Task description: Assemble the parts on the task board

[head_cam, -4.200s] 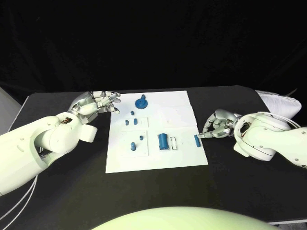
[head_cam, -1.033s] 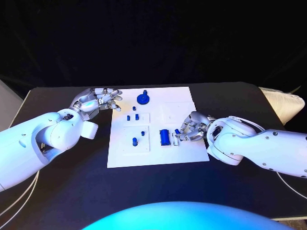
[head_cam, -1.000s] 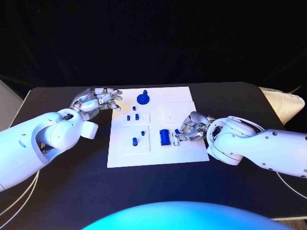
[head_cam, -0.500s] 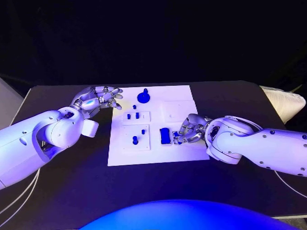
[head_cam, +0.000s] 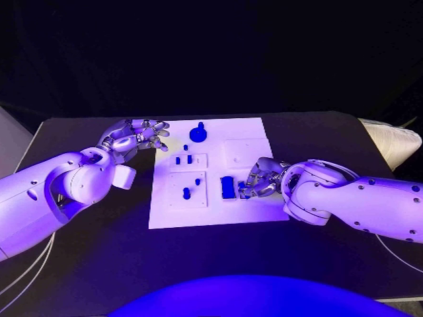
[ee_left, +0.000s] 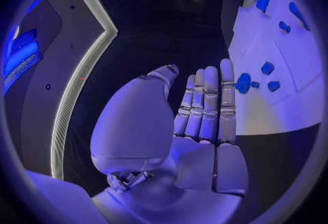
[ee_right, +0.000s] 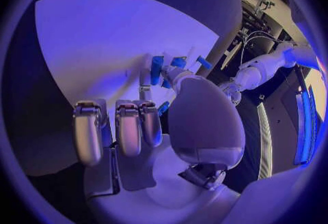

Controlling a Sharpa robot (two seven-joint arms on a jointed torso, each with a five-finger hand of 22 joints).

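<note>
My right robot hand (head_cam: 256, 179) pinches a small blue plastic part (head_cam: 243, 185) at the white flat task board's (head_cam: 211, 214) right centre; its pointing I cannot tell. My left robot hand (head_cam: 135, 137) hovers released, upper left.

The task board (head_cam: 211, 211) lies in the middle of the surface (head_cam: 97, 264). At its far edge stands a round knobbed part (head_cam: 198, 134). Nearer, on the board's left half, sit two small parts side by side (head_cam: 184, 160), and nearer still two pegs. Right of those pegs lies a larger block part (head_cam: 228, 187). The right hand (head_cam: 260, 178) is over the board just right of that block, perhaps touching it. The left hand (head_cam: 135, 137) hangs beside the board's far left corner.
</note>
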